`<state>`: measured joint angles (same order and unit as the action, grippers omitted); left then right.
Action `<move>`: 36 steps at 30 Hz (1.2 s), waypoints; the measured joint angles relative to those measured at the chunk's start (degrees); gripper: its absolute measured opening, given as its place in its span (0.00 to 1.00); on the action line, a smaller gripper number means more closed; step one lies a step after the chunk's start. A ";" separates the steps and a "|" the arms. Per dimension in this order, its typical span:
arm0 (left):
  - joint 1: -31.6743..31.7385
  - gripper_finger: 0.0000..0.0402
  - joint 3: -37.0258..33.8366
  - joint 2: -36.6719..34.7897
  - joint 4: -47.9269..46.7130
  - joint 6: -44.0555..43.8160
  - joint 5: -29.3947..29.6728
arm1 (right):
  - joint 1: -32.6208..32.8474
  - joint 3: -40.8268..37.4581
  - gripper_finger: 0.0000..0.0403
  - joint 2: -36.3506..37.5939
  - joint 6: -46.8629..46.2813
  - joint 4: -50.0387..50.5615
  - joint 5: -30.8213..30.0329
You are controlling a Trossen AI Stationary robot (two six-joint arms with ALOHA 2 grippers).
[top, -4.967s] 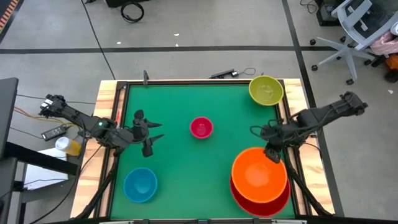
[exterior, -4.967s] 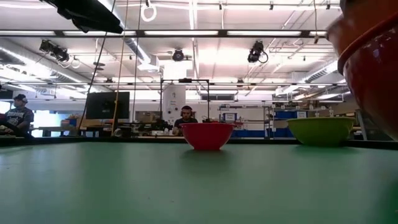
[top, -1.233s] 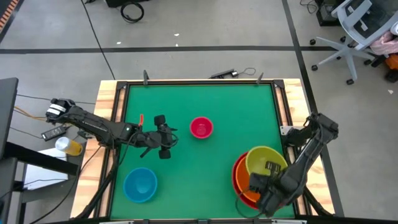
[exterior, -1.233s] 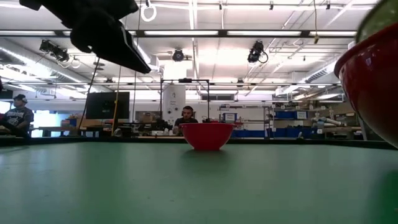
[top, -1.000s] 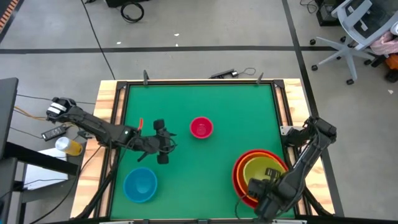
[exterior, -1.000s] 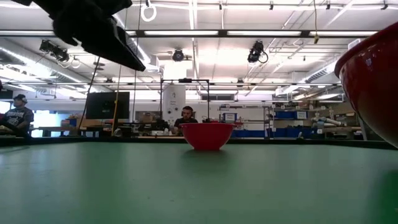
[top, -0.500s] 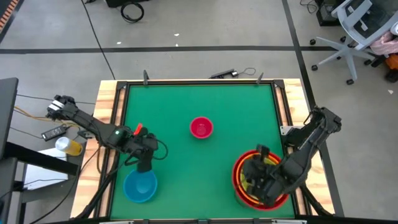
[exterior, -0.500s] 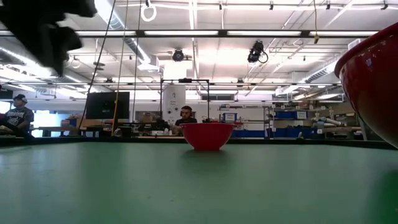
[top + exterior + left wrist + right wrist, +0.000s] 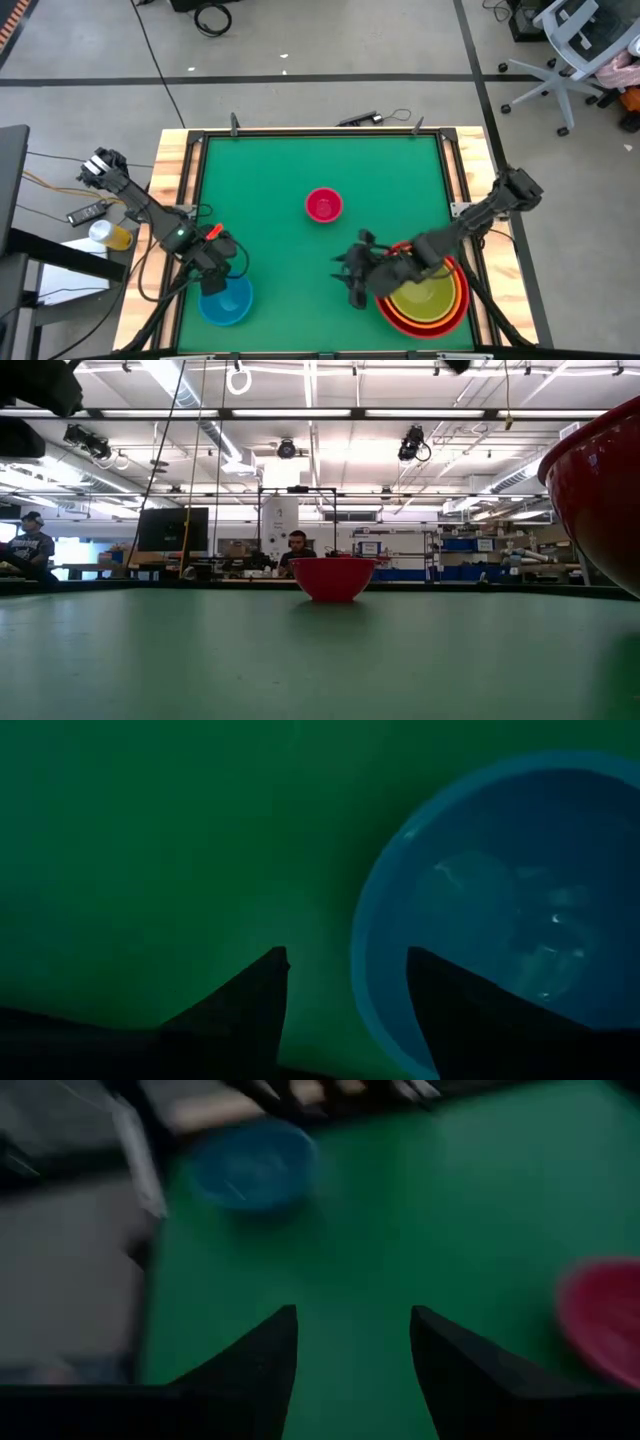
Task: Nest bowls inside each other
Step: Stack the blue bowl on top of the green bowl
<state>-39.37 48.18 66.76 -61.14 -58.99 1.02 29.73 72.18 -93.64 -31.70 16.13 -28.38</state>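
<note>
A blue bowl rests on the green table near its front left. My left gripper hangs just above the bowl's far rim, pointing down and open; in the left wrist view its fingers stand on either side of the rim without touching. A small red bowl stands mid-table. At the front right a yellow-green bowl lies in an orange one inside a big red one. My right gripper is open, just left of that stack.
A raised black frame runs round the table. Bare green mat lies between the blue bowl and the stack and across the far half. In the low view, people sit in the room beyond the table.
My right gripper has come away from the near rim of the stack and swung toward the table's left, leaving the yellow-green bowl settled in the orange one. My left gripper has moved toward the near edge, tipping to point down over the blue bowl's far rim.
</note>
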 joint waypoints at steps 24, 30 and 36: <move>1.64 0.52 0.02 0.00 -0.22 2.75 2.29 | -17.04 20.13 0.50 -32.55 2.97 -22.65 18.03; 1.52 0.52 0.02 0.00 -0.02 2.59 2.36 | -17.24 31.71 0.53 -41.41 2.93 -21.20 24.89; 1.55 0.52 0.02 0.49 3.18 2.94 3.77 | -17.36 39.99 0.57 -49.63 3.13 -23.96 25.56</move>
<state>-37.82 48.21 67.25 -57.96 -56.05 4.78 12.36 112.17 -143.27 -28.57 -7.83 -2.82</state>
